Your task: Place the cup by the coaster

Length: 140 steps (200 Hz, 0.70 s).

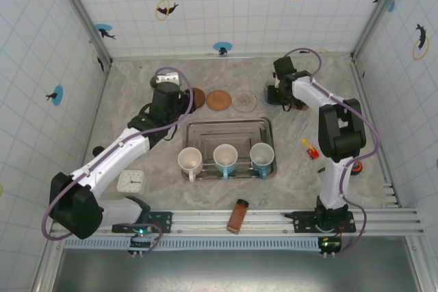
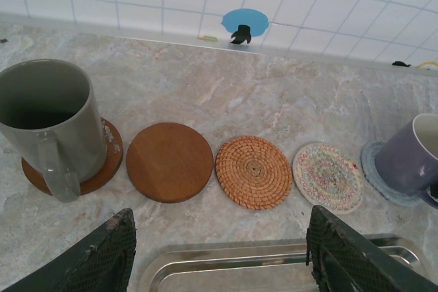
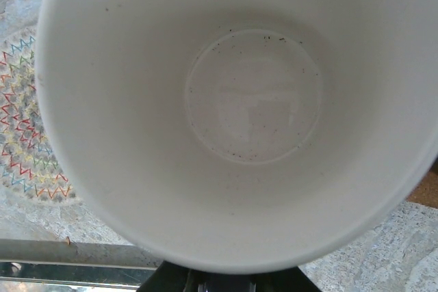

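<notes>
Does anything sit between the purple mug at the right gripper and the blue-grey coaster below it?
Nothing visible does. The purple mug stands directly over the blue-grey coaster, whose bare edge shows at the mug's base. The multicoloured woven coaster lies beside it, not under the mug.

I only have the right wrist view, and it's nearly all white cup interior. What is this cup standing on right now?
Observer: In the left wrist view, the purple mug looks set down on a blue-grey coaster at the right end of the coaster row.
Operator: Does any other coaster in that row have a cup on it?
Observer: Yes, a grey mug sits on a brown coaster at the row's left end.
</notes>
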Each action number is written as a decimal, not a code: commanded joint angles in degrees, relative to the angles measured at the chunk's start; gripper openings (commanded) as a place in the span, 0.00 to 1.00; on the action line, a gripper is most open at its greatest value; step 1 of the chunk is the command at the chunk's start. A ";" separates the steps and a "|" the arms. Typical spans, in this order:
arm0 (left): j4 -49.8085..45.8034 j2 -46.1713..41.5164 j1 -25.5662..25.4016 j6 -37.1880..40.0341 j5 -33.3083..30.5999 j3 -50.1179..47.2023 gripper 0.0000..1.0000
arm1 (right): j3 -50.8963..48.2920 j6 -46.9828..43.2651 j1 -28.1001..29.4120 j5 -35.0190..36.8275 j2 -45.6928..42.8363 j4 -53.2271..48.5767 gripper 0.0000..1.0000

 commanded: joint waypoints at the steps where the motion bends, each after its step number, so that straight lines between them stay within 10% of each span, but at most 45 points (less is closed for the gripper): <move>1: 0.98 0.26 0.13 1.09 -0.67 0.81 0.66 | 1.50 0.25 0.28 0.10 -2.09 2.87 0.00; 140: 1.14 0.39 0.13 1.33 -0.81 0.79 0.66 | 3.46 -0.12 0.85 0.46 -2.32 1.82 0.00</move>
